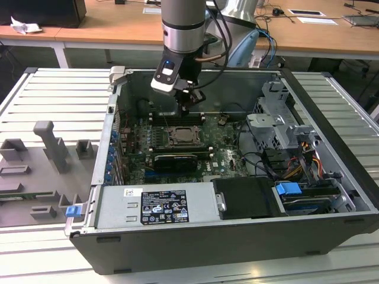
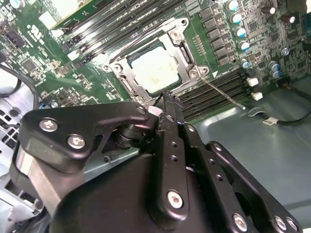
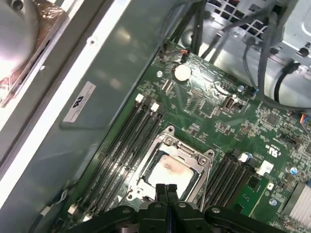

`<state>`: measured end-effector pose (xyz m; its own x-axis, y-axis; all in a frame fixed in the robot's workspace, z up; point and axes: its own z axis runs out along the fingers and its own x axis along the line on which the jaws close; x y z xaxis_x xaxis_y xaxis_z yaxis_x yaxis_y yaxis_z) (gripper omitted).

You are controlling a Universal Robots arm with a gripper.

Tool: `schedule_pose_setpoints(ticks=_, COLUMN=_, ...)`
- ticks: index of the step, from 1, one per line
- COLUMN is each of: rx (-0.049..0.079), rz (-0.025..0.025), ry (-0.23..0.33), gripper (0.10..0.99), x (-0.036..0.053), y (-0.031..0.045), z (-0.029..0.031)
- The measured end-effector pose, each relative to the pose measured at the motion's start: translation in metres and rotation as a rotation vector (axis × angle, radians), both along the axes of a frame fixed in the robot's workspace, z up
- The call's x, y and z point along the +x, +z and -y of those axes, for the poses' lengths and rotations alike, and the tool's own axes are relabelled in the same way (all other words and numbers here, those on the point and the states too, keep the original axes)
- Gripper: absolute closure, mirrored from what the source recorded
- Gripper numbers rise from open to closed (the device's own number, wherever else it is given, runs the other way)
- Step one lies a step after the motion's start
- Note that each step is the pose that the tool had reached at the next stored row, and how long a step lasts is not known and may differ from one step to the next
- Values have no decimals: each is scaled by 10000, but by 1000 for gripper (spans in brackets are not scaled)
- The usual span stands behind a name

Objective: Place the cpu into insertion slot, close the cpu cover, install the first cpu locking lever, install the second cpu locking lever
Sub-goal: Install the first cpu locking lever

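Observation:
The cpu point(image 2: 154, 73) point(image 3: 170, 170) lies pale and flat in the insertion slot point(image 1: 180, 137) on the green motherboard. The cpu cover point(image 2: 186, 52) point(image 3: 169, 143), a silvery frame, lies down around it, and the chip shows through its window. A thin metal locking lever point(image 2: 222, 92) runs from one socket corner out across the memory slots. My gripper point(image 1: 185, 107) point(image 2: 167, 99) point(image 3: 167, 187) hovers just above the socket's edge, its black fingers pressed together with nothing between them.
Everything sits inside an open computer case point(image 1: 331, 118). Memory slots point(image 3: 129, 136) flank the socket, and a long black expansion card point(image 1: 174, 160) lies beside it. A drive cage point(image 1: 278, 121) with cables stands on the exterior view's right, grey fixtures point(image 1: 53, 148) on its left.

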<state>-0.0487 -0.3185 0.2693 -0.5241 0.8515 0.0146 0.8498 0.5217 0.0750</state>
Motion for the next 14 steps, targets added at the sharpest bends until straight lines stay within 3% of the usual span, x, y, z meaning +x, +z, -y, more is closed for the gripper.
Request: schedule_pose_setpoints(ticks=14, rx=0, rz=0, ry=1949, gripper=980, x=0, y=0, z=0)
